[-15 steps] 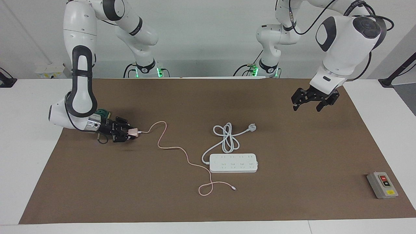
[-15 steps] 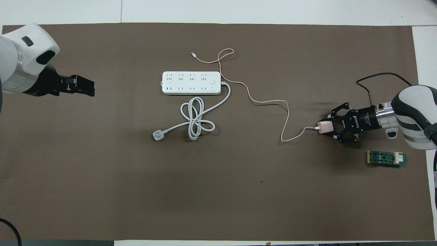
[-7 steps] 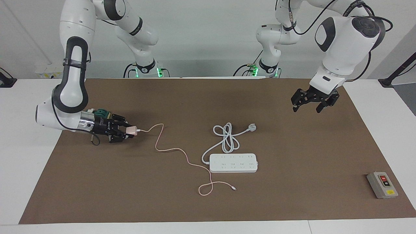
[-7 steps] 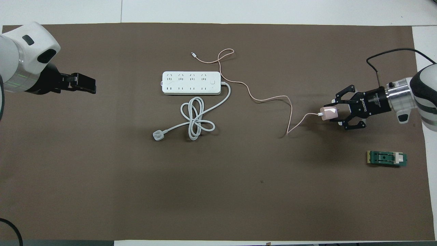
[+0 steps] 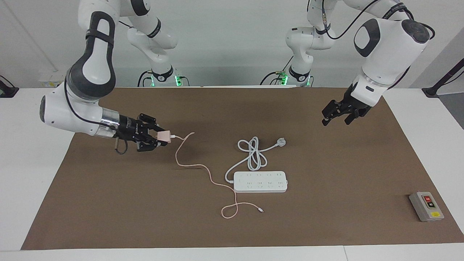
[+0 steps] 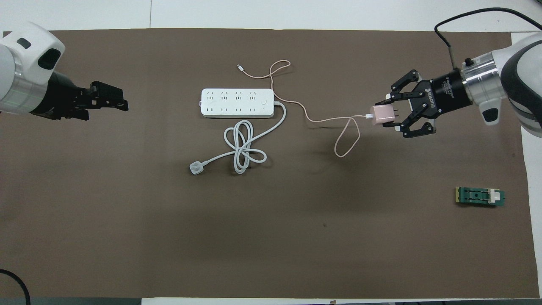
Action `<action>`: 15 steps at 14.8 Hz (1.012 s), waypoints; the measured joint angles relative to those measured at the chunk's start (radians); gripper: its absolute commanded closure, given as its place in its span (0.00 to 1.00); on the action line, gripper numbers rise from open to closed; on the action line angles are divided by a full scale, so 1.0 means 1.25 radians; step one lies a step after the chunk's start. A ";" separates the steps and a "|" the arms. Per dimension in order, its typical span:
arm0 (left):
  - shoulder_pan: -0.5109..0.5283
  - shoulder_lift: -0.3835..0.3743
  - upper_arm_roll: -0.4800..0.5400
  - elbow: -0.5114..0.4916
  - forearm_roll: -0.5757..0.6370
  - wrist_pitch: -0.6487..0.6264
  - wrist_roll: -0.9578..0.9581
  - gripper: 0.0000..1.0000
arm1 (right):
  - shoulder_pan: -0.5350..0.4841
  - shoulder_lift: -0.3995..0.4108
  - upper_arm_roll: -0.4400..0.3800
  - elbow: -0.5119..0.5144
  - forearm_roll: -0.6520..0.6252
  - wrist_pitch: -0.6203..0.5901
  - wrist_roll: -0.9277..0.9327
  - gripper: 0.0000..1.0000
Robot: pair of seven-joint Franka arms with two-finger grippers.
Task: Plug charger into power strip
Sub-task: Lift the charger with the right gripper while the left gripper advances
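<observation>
One charger (image 5: 165, 136), one power strip (image 5: 260, 182), one grey button box (image 5: 426, 206) and one green part (image 6: 479, 196) are counted on the brown mat of the bench (image 5: 11, 174). The charger is clamped in the right claw (image 5: 156, 137), raised over the mat toward the right arm's end, well apart from the power strip; its pink cable (image 5: 203, 170) trails down to the mat. A second ago it was lower. The left claw (image 5: 335, 116) is held with fingers apart over the mat at the left arm's end, shifted only slightly.
</observation>
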 measured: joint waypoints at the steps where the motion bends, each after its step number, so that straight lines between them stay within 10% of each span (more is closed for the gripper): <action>1: 0.015 0.000 0.001 -0.005 -0.051 0.000 0.051 0.00 | 0.024 0.000 0.000 0.013 0.015 0.006 0.035 1.00; 15: 0.072 0.070 0.005 -0.135 -0.615 0.025 0.365 0.00 | 0.379 0.043 0.002 0.025 0.077 0.420 0.290 1.00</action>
